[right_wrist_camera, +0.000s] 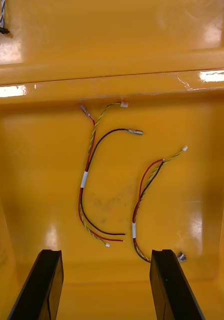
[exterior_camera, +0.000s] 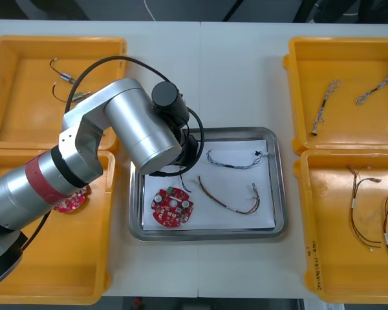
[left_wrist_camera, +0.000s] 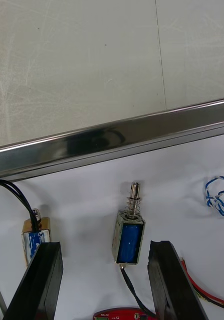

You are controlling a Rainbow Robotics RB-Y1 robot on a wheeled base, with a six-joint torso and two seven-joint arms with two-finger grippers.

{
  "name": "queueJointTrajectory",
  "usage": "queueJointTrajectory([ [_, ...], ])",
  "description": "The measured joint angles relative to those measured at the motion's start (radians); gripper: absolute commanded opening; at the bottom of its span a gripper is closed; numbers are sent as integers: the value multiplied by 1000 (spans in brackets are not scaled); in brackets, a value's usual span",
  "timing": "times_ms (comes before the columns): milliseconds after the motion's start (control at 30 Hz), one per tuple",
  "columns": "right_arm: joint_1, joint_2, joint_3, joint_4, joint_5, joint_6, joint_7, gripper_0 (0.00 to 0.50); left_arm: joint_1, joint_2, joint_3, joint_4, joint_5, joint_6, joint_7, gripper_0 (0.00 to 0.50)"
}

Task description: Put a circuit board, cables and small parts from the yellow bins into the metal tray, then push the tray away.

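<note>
Light table (exterior_camera: 239,71) carries the metal tray (exterior_camera: 280,194) at centre. Left yellow bins (exterior_camera: 58,42) and right yellow bins (exterior_camera: 343,41) flank it, two per side, stacked far/near, just beside tray.

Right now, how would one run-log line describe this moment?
left end effector: open, around small metal part in tray | right end effector: open, over cables in yellow bin
</note>
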Motion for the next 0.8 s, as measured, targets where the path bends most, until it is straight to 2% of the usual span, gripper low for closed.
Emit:
queueJointTrajectory([
  [133,1,1,1,0,0,0,0,500,0,0,6,-15,2,38,0,500],
  [200,1,2,1,0,1,0,0,500,0,0,27,-38,21,89,0,500],
  [500,1,7,1,-1,21,0,0,500,0,1,238,-181,121,304,0,500],
  [800,1,8,7,-2,21,0,0,500,-1,33,407,-209,208,431,0,500],
])
